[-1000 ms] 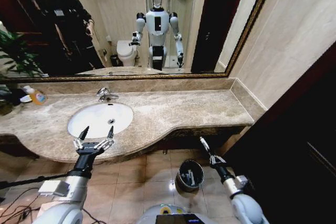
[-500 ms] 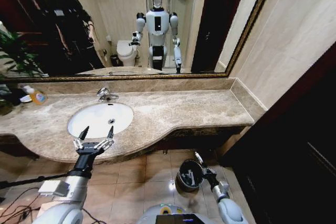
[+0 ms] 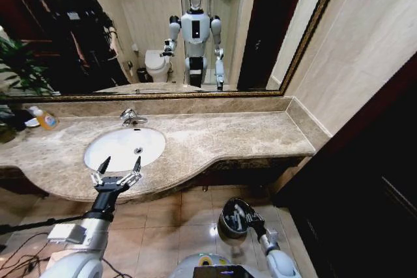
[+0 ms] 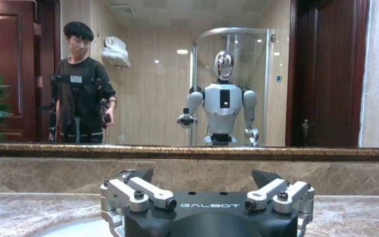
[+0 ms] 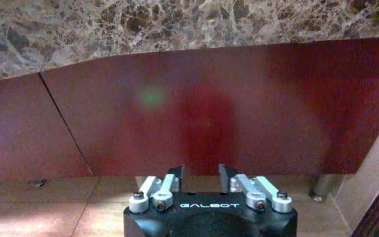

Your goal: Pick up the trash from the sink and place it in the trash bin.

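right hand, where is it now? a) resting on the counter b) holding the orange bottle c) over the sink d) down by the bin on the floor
d: the right hand is low under the counter edge, at the rim of the bin on the tiled floor; the left hand is the one at the sink.
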### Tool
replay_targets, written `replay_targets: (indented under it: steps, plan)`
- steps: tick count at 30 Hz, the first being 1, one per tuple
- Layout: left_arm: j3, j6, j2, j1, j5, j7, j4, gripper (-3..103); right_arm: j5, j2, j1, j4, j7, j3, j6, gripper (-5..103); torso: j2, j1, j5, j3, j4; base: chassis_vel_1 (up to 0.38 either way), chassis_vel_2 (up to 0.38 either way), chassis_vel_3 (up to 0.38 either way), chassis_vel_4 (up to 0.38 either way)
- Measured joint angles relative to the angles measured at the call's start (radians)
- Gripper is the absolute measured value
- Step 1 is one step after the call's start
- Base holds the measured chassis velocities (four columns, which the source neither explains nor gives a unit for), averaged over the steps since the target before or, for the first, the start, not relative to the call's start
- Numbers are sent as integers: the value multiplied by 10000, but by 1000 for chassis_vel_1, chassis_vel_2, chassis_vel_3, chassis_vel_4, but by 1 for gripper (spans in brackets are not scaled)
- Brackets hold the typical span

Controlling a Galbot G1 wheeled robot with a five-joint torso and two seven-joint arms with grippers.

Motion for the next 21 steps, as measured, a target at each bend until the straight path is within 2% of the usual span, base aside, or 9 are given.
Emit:
replay_targets:
  steps: [3, 6, 9, 10, 11, 14, 19, 21]
  plan:
    - [0, 0, 0, 0, 0, 0, 0, 100, -22, 17, 60, 34, 48, -16, -4, 51, 0, 0, 0, 0, 0, 0, 0, 0, 0]
    - [0, 0, 0, 0, 0, 0, 0, 100, -13, 24, 76, 96, 70, -8, -32, 57, 0, 0, 0, 0, 0, 0, 0, 0, 0]
    - [0, 0, 0, 0, 0, 0, 0, 100, 147, -5, 121, 310, 190, 29, -147, 79, 0, 0, 0, 0, 0, 0, 0, 0, 0]
    - [0, 0, 0, 0, 0, 0, 0, 100, 223, -60, 117, 394, 201, 41, -189, 84, 0, 0, 0, 0, 0, 0, 0, 0, 0]
    - [0, 0, 0, 0, 0, 0, 0, 100, 223, -60, 117, 394, 201, 41, -189, 84, 0, 0, 0, 0, 0, 0, 0, 0, 0]
    - [0, 0, 0, 0, 0, 0, 0, 100, 345, -140, 82, 476, 303, 85, -161, 97, 0, 0, 1, 0, 0, 0, 0, 0, 0]
    - [0, 0, 0, 0, 0, 0, 0, 100, 662, -192, -95, 1069, 498, 267, -210, 100, 0, 0, 3, 0, 0, 0, 0, 0, 0]
    - [0, 0, 0, 0, 0, 0, 0, 100, 966, -285, -450, 2091, 427, 553, -667, 100, 0, 0, 1, 0, 0, 0, 0, 0, 0]
